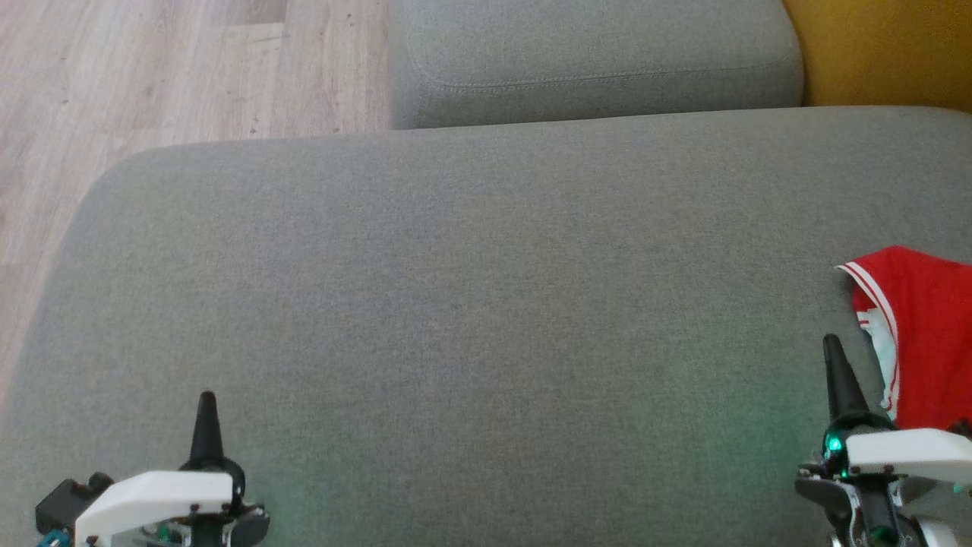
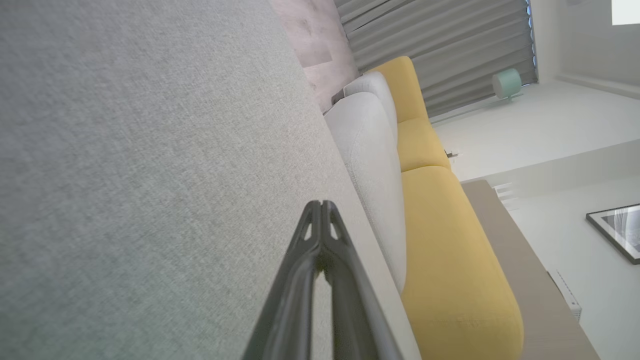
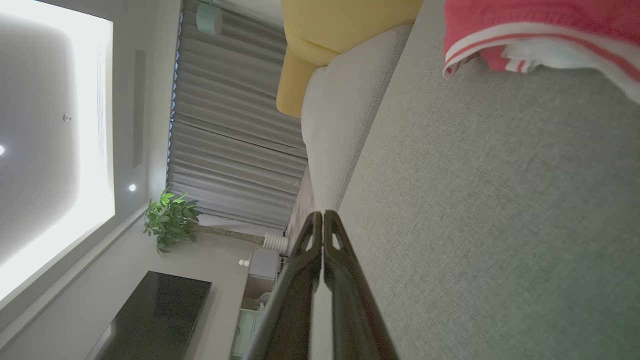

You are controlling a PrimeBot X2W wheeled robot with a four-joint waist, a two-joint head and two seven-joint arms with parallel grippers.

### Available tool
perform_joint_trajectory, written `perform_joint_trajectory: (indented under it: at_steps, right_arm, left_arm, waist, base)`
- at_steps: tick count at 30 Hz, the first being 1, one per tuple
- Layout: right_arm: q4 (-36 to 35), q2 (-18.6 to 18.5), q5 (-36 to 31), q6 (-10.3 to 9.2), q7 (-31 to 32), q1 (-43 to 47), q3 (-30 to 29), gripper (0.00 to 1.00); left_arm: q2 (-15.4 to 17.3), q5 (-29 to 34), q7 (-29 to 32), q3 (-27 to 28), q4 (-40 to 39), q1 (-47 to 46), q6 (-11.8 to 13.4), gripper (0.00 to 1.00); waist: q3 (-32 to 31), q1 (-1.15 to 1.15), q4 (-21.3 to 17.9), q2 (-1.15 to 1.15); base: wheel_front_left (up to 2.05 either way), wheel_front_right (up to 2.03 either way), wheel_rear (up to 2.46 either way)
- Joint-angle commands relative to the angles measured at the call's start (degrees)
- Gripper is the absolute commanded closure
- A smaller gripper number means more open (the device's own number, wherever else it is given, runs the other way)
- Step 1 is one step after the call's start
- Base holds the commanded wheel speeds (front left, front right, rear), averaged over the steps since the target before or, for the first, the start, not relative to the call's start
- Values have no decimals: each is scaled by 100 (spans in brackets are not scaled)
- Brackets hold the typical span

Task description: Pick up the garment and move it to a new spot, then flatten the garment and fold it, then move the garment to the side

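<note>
A wide grey seat (image 1: 456,304) is seen from above. The garment (image 1: 930,334) is laid on it at its right edge and is partly cut off by the side of the head view. The garment is red, with white stripes along its border, and white fabric is shown where the near part is turned over. It is rumpled, not laid flat.

The left end effector (image 1: 206,406) is held over the near left corner of the seat, well apart from the garment. Its fingers are pressed together tip to tip, and nothing is gripped between them.

The right end effector (image 1: 833,357) is held over the near right part of the seat, just beside the garment's striped border. Whether the border is touched cannot be told. Its fingers are likewise closed tight on nothing, as is seen in the right wrist view.

Beyond the far edge of the seat a second grey cushion (image 1: 592,61) is set. A yellow cushion (image 1: 881,53) is seen to its right and wood floor (image 1: 152,76) to its left.
</note>
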Motion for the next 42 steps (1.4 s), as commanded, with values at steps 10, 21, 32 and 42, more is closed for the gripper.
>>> perform_joint_trajectory:
  at_steps: [10, 21, 32, 42]
  right_arm:
    - [-24, -126, 729, -3, 31, -471, 9, 100]
    - [148, -124, 1445, -3, 58, -637, -53, 100]
    - [277, -117, 1970, -3, 86, -760, -108, 100]
    - [279, -99, 1949, -3, 106, -762, -133, 100]
  left_arm:
    - [-69, -629, 146, 442, -107, -438, -203, 100]
    - [-192, -1271, 283, 672, -39, -553, -366, 100]
    - [-287, -1744, 390, 849, 12, -640, -488, 100]
    - [-299, -1730, 403, 866, 13, -641, -488, 100]
  waist:
    - [5, 0, -2, 0]
    - [10, 0, -3, 0]
    - [14, 0, -5, 0]
    - [14, 0, -5, 0]
  base:
    - [0, 0, 0]
    - [0, 0, 0]
    - [0, 0, 0]
    - [0, 0, 0]
